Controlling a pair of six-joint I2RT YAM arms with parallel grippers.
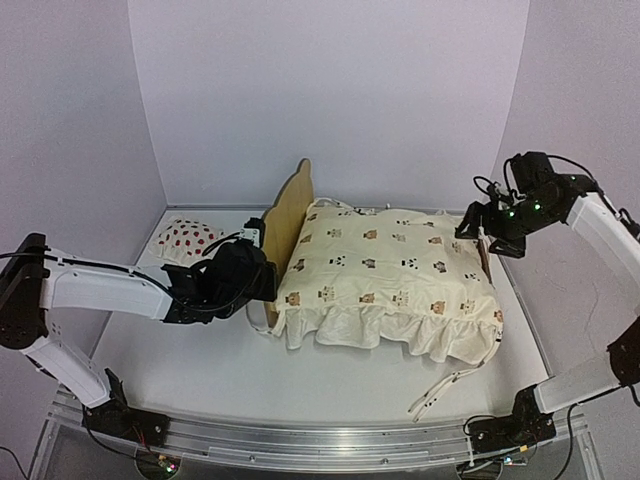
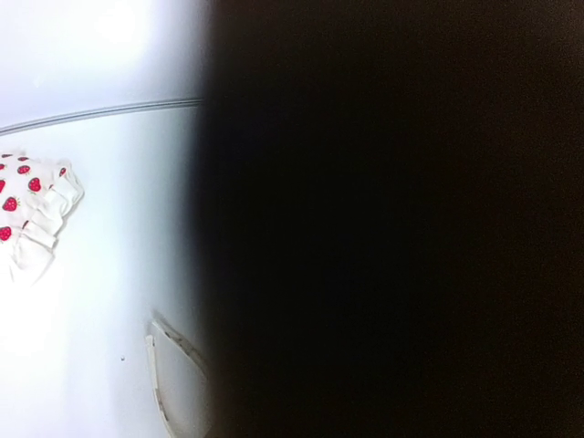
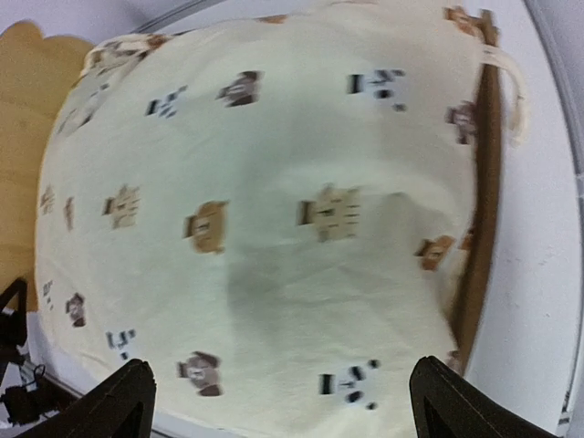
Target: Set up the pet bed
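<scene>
Plainly the small light plywood pet bed (image 1: 290, 215) with its scalloped headboard is sitting in the middle of the white bench (image 1: 200, 350), wearing a soft cream animal-print ruffled cover (image 1: 390, 270). It is probably handling as light, stiff and thin-edged, so a rail or the headboard rim seems the firmest hold. The left fingers (image 1: 255, 278) are pressing nearly together at the headboard's near edge, on what I cannot tell. The right fingers (image 3: 123, 401) are hanging spread wide over the foot end.

Cream animal-print cover (image 1: 390, 265); tan pet bed (image 1: 287, 215); white red-strawberry pillow (image 1: 185, 238)
</scene>
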